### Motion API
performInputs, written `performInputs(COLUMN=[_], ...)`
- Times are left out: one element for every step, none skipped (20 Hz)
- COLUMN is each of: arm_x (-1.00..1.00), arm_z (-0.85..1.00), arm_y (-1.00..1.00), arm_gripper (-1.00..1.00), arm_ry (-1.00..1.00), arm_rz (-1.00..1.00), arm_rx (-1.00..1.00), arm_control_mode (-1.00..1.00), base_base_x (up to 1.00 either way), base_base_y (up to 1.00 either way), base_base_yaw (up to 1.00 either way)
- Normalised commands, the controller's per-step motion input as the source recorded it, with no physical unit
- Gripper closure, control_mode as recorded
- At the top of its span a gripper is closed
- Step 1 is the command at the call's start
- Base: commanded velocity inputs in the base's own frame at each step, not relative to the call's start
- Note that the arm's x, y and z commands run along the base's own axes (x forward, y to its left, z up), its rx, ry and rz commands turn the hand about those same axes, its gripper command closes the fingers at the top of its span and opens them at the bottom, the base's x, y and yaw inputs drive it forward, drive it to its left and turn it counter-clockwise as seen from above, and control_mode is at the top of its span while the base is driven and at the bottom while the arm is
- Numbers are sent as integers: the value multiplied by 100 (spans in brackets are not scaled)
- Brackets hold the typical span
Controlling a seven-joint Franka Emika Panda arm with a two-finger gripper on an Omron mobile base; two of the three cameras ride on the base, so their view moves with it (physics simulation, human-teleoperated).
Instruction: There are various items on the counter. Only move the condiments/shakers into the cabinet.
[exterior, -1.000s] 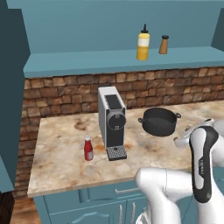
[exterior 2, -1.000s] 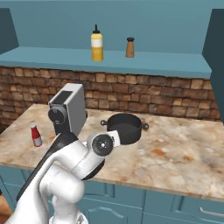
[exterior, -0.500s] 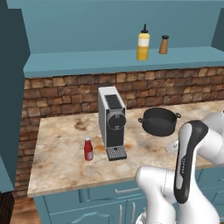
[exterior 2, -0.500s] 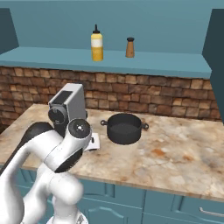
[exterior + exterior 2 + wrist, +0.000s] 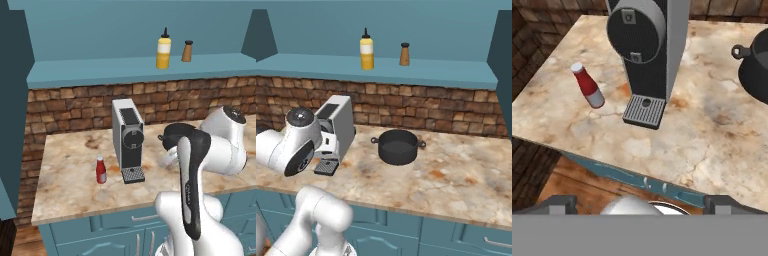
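On desk: red ketchup bottle (image 5: pixel 101 170) upright, left of coffee machine (image 5: pixel 128 139), apart from it; black pot (image 5: pixel 398 146) to machine's right.
On cabinet ledge (image 5: pixel 100 75): yellow squeeze bottle (image 5: pixel 163 48) & wooden shaker (image 5: pixel 187 51), side by side, not touching.
Pincer (image 5: pixel 639 204): above desk's front edge, fingers (image 5: pixel 558 204) wide apart, released, holding & touching nothing.

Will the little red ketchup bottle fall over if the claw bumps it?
Probably, yes. The ketchup bottle is tall and thin and stands alone on the counter, so a bump near its white cap would likely tip it. Its round body could then roll. It looks small and hard, probably light.
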Motion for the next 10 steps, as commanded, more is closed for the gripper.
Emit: performInputs(arm_x=[-56, -46, -37, -30, -20, -19, -19, -20, -23, -2], arm_z=[-33, -23, -16, -14, -27, -48, -68, -74, -61, -54], arm_y=[100, 100, 100, 100, 100, 100, 100, 100, 100, 100], arm_gripper=[-100, -100, -100, -100, -100, -100, -100, -100, -100, -100], arm_ry=[-49, -50, -52, -51, -45, -38, -34, -29, -24, -13], arm_rz=[-15, -17, -19, -20, -21, -21, -20, -18, -13, -10], arm_rx=[-20, -19, -17, -15, -10, -3, -1, 0, 0, 0], arm_control_mode=[-100, -100, -100, -100, -100, -100, -100, -100, -100, -100], base_base_x=[0, 0, 0, 0, 0, 0, 0, 0, 0, 0], base_base_y=[0, 0, 0, 0, 0, 0, 0, 0, 0, 0], base_base_yaw=[0, 0, 0, 0, 0, 0, 0, 0, 0, 0])
